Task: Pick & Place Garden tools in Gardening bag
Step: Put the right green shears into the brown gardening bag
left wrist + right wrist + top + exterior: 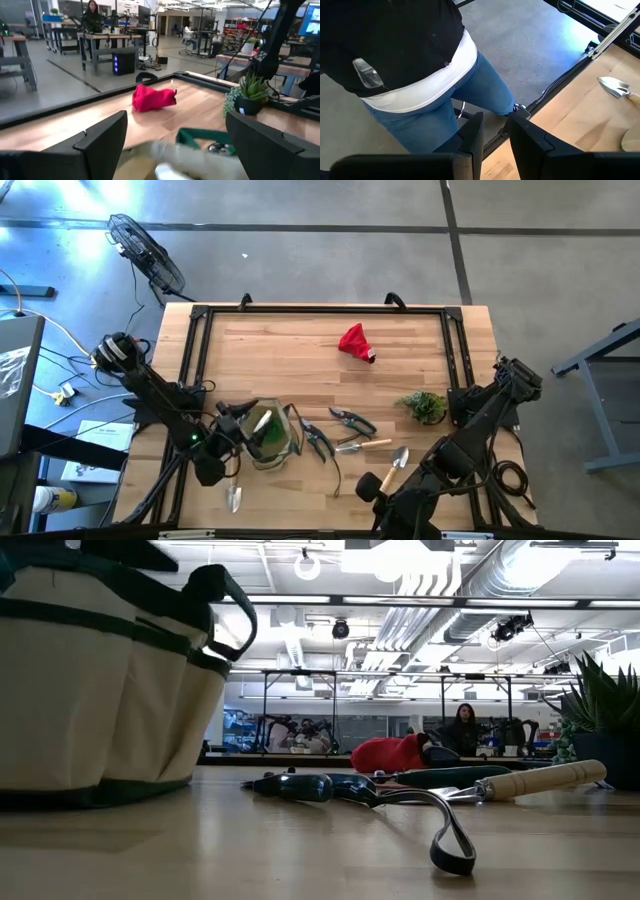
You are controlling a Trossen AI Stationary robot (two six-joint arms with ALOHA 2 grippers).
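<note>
I have the left hand point(243, 432) over the gardening bag point(272, 437), which sits at the table's point(290, 350) near-left edge; its fingers point(95, 142) stand wide apart with nothing between them, the bag's blurred rim just below. The right hand point(495, 131) hangs off the near edge of the table, its fingers close together with only a narrow gap, gripping nothing; a person point(405, 55) stands right beyond it.

Still out on the table: pruners point(318, 442) just beside the bag, a second pair point(352, 420) near them, a wooden-handled trowel point(362, 445), another trowel point(396, 463) near the right arm, one more trowel point(234, 498) by the near edge, and the red cloth point(355, 342) well apart toward the far side.

I judge the trowels stiff and fairly light, blade-heavy, so I'd grip the round wooden handle near the blade. The pruners look slick and may splay, so across both closed handles. The cloth is soft and limp; pinch a raised fold.
</note>
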